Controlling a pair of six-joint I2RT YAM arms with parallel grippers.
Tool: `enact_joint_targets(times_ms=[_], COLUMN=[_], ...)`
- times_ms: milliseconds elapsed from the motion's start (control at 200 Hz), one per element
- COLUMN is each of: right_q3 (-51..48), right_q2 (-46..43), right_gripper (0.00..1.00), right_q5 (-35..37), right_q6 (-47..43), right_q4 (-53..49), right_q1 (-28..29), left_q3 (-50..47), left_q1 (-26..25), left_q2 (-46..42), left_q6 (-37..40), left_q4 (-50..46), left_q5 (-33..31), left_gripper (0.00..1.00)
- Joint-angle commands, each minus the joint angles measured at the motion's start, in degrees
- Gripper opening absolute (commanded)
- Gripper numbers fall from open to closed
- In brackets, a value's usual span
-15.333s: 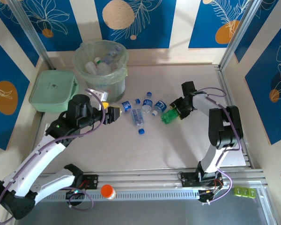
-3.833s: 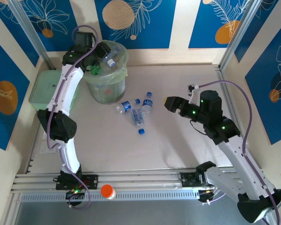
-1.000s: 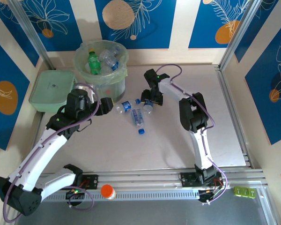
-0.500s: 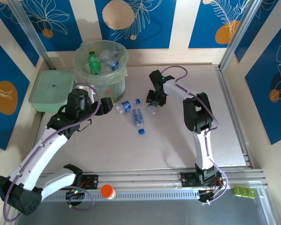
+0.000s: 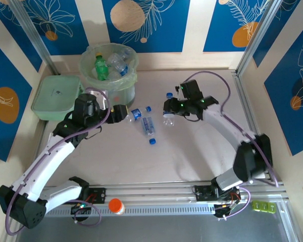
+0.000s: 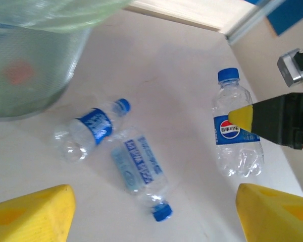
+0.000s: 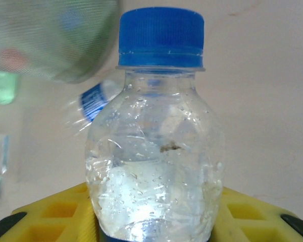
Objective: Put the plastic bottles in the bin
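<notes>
My right gripper (image 5: pixel 170 108) is shut on a clear plastic bottle (image 5: pixel 167 115) with a blue cap and a blue, red and white label. In the right wrist view this bottle (image 7: pixel 159 146) stands upright between the yellow fingers (image 7: pixel 48 217). In the left wrist view the held bottle (image 6: pixel 237 133) hangs at the right. Two more clear blue-labelled bottles lie on the table, one (image 5: pixel 135 114) (image 6: pixel 88 128) nearer the bin, the other (image 5: pixel 148 127) (image 6: pixel 139 169) beside it. My left gripper (image 5: pixel 119 113) (image 6: pixel 154 219) is open, just left of them. The pale green bin (image 5: pixel 109 75) holds several bottles.
A flat green lidded box (image 5: pixel 57 97) lies left of the bin. An orange-capped white item (image 5: pixel 116 205) sits on the front rail. The bin's wall (image 6: pixel 35 65) stands close at the upper left of the left wrist view. Frame posts line the right edge.
My right gripper has closed on the bottle and carried it a little to the right as the arm swung outward. The left gripper has edged right, toward the lying bottles.
</notes>
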Motion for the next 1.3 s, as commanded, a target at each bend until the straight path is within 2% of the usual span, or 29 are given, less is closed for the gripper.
enact_joint_targets(times_ms=[0,115,325,425,655,860,1000,1080,1160,1235,1295], right_q3=[-6.15,-11.99,-17.93,-19.36,-20.63,-20.98,-20.80,-20.94,-21.24,-21.33,-21.29], right_q2=[-8.07,-16.65,-28.53,-32.07,-36.09,-37.89,-38.09,-38.48,-38.88,-38.88,-38.90], right_gripper=[0.44,0.44,0.45,0.45,0.45,0.44,0.44,0.44,0.42,0.42,0.42], right_q5=[-6.09,-10.43,-12.51,-14.23,-16.36,-15.02,-13.34,-12.11,-12.03,-12.64,-12.76], right_q6=[-4.13,-4.24,-4.30,-5.14,-6.23,-6.52,-6.52,-6.30,-5.87,-5.65,-5.56], right_q4=[6.17,9.31,10.71,10.29,7.74,6.50,5.79,5.54,5.84,6.14,6.39], right_q1=[2.05,4.01,8.46,9.82,12.70,13.11,12.86,12.26,11.39,11.00,10.78], left_q3=[0.03,2.19,5.78,5.96,9.02,10.66,11.97,11.93,11.97,12.01,12.15], left_q1=[-1.04,-4.75,-9.16,-11.53,-16.78,-21.58,-22.67,-22.76,-22.72,-22.77,-22.73], left_q2=[0.52,3.16,9.53,11.11,15.47,18.53,18.64,17.63,17.08,17.35,17.55], left_q6=[-1.79,-4.15,-9.67,-11.05,-10.59,-9.68,-7.59,-6.38,-5.78,-6.42,-6.91], left_q4=[5.20,7.85,13.62,18.77,21.85,25.09,23.33,22.72,22.49,22.93,23.12], left_q5=[9.87,12.46,17.47,18.82,20.25,23.58,23.03,22.04,21.72,23.01,23.60], left_gripper=[0.82,0.82,0.83,0.82,0.77,0.62,0.40,0.33,0.34,0.50,0.52])
